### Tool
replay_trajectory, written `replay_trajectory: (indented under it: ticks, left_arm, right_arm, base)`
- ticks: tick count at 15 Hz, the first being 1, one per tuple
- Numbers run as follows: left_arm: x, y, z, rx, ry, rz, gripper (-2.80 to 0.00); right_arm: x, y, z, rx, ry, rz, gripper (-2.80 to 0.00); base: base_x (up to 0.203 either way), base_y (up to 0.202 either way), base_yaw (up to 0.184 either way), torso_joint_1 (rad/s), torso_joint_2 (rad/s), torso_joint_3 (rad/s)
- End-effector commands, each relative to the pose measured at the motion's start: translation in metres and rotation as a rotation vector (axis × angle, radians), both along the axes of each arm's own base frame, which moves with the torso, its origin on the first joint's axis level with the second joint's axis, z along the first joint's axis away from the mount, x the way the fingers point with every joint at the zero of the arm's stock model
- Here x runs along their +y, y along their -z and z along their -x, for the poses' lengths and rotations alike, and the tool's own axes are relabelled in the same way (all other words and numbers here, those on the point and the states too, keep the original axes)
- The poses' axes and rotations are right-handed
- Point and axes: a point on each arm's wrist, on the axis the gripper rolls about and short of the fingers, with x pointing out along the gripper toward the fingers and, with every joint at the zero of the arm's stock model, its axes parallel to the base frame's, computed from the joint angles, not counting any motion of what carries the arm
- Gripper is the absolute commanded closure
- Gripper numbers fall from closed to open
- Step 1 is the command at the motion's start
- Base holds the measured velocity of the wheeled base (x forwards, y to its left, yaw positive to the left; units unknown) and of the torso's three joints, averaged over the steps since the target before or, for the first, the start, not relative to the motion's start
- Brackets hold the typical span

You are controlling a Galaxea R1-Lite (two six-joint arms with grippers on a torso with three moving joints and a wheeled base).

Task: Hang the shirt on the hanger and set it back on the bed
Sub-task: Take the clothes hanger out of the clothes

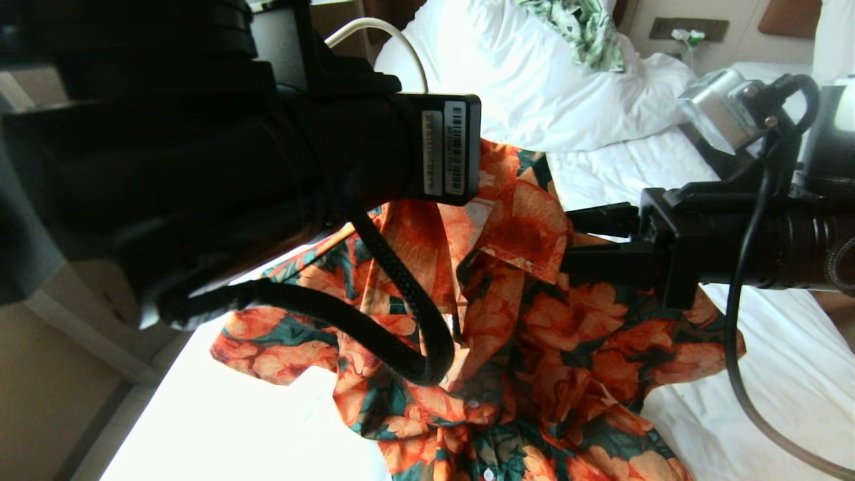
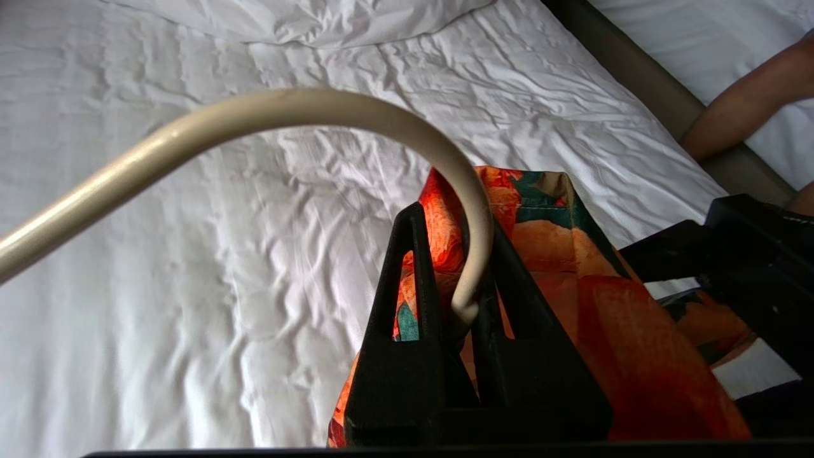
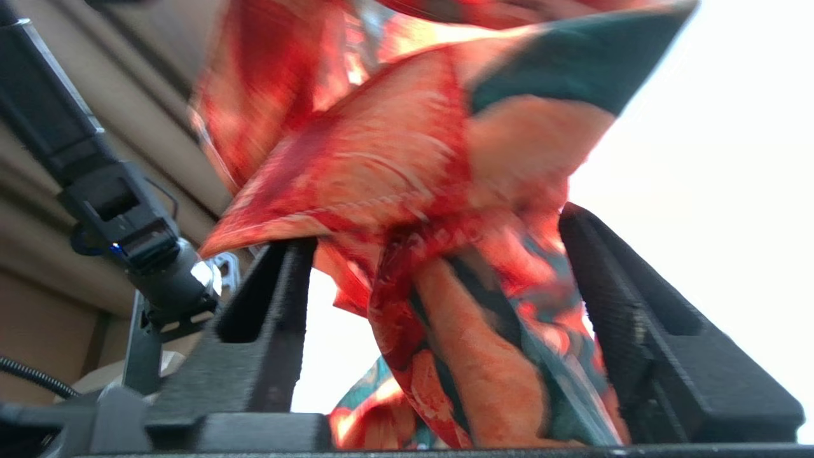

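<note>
The shirt (image 1: pixel 528 314), orange-red flowers on dark green, hangs bunched above the bed (image 1: pixel 788 374) in the head view. My left gripper (image 2: pixel 451 219) is shut on the stem of the cream hanger (image 2: pixel 286 108), whose hook curves up over the sheet; shirt fabric (image 2: pixel 604 305) drapes right behind the fingers. The left arm (image 1: pixel 234 167) hides those fingers in the head view, where only the hook (image 1: pixel 394 33) shows. My right gripper (image 1: pixel 568 239) reaches in from the right at the shirt's collar. Its jaws stand wide apart (image 3: pixel 435 229) with loose shirt cloth (image 3: pixel 394 165) hanging between them.
A green-and-white leaf garment (image 1: pixel 581 33) lies on the bulky white duvet (image 1: pixel 534 87) at the head of the bed. A second white bed (image 2: pixel 693 38) stands beyond a dark gap, with a person's arm (image 2: pixel 744 108) resting on it. The floor (image 1: pixel 53 381) lies off the bed's left edge.
</note>
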Motion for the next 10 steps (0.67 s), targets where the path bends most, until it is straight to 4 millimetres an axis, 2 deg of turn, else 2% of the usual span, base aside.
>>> replay_trajectory:
  ticks: [1,5,7,10]
  left_arm:
    - [0.011,-0.006,0.005,-0.006,-0.006,0.008,0.00]
    - [0.023,-0.011,0.009,-0.001,0.016,0.001,0.00]
    - [0.023,-0.011,0.009,-0.001,0.020,0.001,0.00]
    - [0.024,-0.012,0.009,-0.001,0.018,-0.001,0.00]
  right_arm:
    - [-0.021,-0.015,0.015,-0.021,0.045,-0.012,-2.80]
    - [-0.047,-0.027,0.036,-0.012,0.105,-0.011,-2.80]
    - [-0.047,-0.029,0.038,-0.016,0.103,-0.014,-2.80]
    - [-0.053,-0.040,0.055,0.010,0.062,-0.069,-2.80]
  base:
    - [0.000,0.000,0.000,0.000,0.00,0.000]
    - [0.000,0.000,0.000,0.000,0.00,0.000]
    - [0.000,0.000,0.000,0.000,0.00,0.000]
    - [0.000,0.000,0.000,0.000,0.00,0.000]
